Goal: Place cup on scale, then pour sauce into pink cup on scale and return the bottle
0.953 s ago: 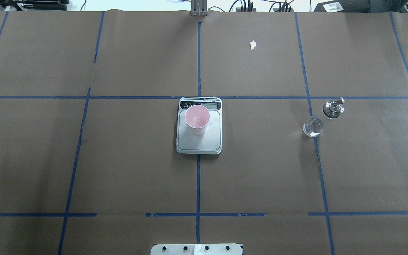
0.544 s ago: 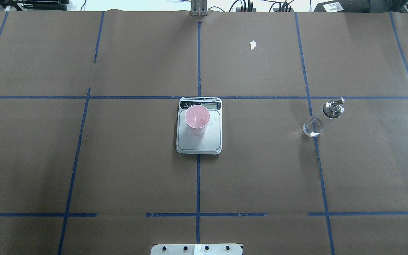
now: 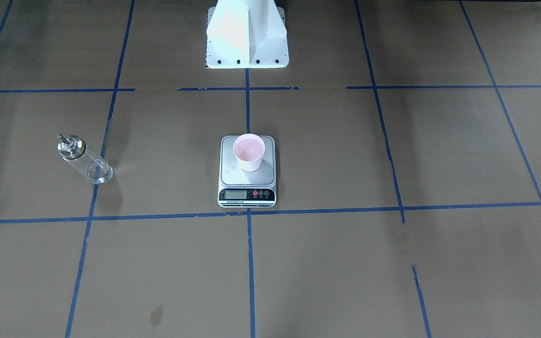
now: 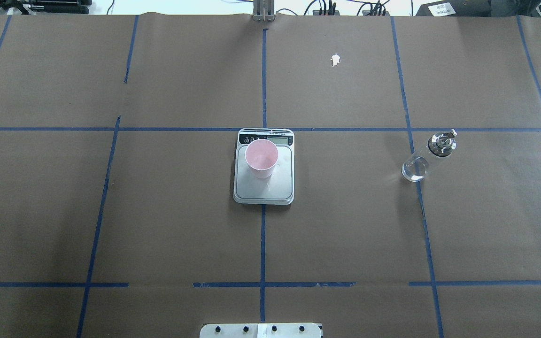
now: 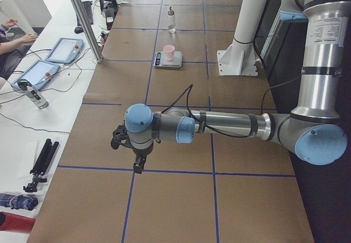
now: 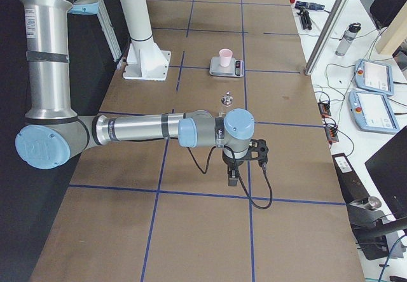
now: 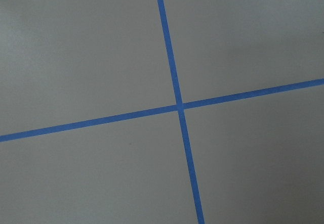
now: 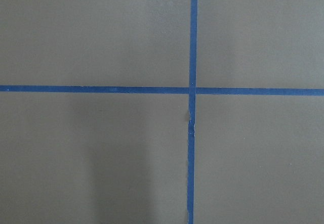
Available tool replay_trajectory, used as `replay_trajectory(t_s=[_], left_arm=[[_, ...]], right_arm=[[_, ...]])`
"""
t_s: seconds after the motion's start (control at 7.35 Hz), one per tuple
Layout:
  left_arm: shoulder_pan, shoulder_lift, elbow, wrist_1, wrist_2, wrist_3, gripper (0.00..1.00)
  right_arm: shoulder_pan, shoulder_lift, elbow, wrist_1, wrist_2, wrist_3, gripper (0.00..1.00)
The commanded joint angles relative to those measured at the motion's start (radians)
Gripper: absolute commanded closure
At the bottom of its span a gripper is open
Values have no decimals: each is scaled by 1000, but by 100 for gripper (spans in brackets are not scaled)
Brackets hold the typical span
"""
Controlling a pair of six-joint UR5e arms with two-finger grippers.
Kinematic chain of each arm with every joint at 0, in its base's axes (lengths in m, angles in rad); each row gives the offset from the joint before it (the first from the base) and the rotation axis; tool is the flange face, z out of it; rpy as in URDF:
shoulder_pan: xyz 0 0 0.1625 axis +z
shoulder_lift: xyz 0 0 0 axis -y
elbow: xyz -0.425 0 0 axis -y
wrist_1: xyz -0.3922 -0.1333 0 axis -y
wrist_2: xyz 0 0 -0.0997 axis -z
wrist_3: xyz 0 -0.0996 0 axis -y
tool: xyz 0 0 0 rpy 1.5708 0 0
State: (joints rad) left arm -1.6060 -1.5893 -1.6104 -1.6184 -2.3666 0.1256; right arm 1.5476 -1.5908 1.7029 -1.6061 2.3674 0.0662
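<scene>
Cup (image 4: 261, 158) on scale (image 4: 264, 190), near its middle, bottle (image 4: 426, 157) well apart; L gripper (image 5: 139, 165), R gripper (image 6: 233, 179) fingers: can't tell

small pink tapered cup (image 4: 261, 158): on flat steel-topped rectangular scale (image 4: 264, 188), near its middle | scale: mid brown paper-covered table (image 4: 158, 211) | clear glass metal-capped bottle (image 4: 428, 156): upright, well apart on robot's right

I'm looking at a brown-paper tabletop (image 4: 181, 225) gridded with blue tape (image 4: 262, 244), and one tape crossing lies just below the left gripper (image 5: 139, 165). Out beyond that gripper, a white bench (image 5: 22, 139) holds two tablets (image 5: 64, 50) beside an aluminium post (image 5: 82, 18).
</scene>
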Motion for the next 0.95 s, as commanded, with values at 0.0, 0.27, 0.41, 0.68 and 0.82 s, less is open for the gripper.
replay_trajectory(t_s=[0.0,0.27,0.41,0.68,0.82], left_arm=[[0,0,1,0,1,-1,0],[0,0,0,0,1,-7,0],[0,0,0,0,1,-6,0],[0,0,0,0,1,-6,0],[0,0,0,0,1,-6,0]], right_arm=[[0,0,0,2,-7,-3,0],[-1,2,1,2,-51,-26,0],[0,2,1,2,-57,-40,0],[-1,3,1,2,-92,-64,0],[0,6,0,2,-99,-68,0]])
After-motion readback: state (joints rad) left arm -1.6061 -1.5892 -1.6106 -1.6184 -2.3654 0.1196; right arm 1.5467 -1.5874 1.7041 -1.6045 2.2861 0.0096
